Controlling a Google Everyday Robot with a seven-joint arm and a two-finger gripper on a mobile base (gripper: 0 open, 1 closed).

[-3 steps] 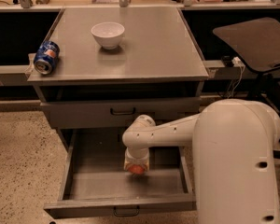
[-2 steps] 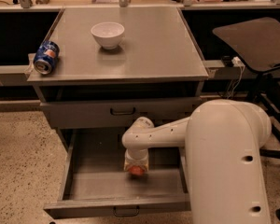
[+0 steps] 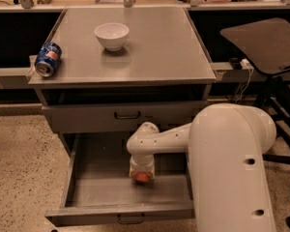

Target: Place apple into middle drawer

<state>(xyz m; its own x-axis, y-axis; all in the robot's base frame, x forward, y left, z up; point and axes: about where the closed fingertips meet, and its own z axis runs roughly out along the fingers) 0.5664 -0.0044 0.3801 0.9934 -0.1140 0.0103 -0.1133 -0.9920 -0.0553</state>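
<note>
The apple [image 3: 142, 177], red-orange and round, sits low inside the open middle drawer [image 3: 94, 190], near the centre of the tray and directly beneath the robot's gripper [image 3: 141, 172]. The gripper points straight down into the drawer and covers the top of the fruit. From this angle it cannot be told whether it clasps the apple or has let go, nor whether the apple touches the drawer floor or hangs just above it.

The white arm [image 3: 169, 140] reaches in from the right, passing below the closed upper drawer front [image 3: 87, 117]. On the cabinet top [image 3: 154, 52] a white bowl [image 3: 111, 35] stands toward the back and a blue soda can [image 3: 48, 59] lies on its side at the left edge; both are well apart from the work.

The task appears close to its end, with only the release and retreat left. A good finish would likely mean setting the apple down on the grey floor before letting go, since a round fruit dropped from any height may roll toward a side wall. Opening slowly and evenly should keep it from being nudged sideways. The lift out probably wants to be straight up at first, then outward, so the wrist clears the upper drawer front and the tray's front wall with its small dark handle [image 3: 131, 220].
</note>
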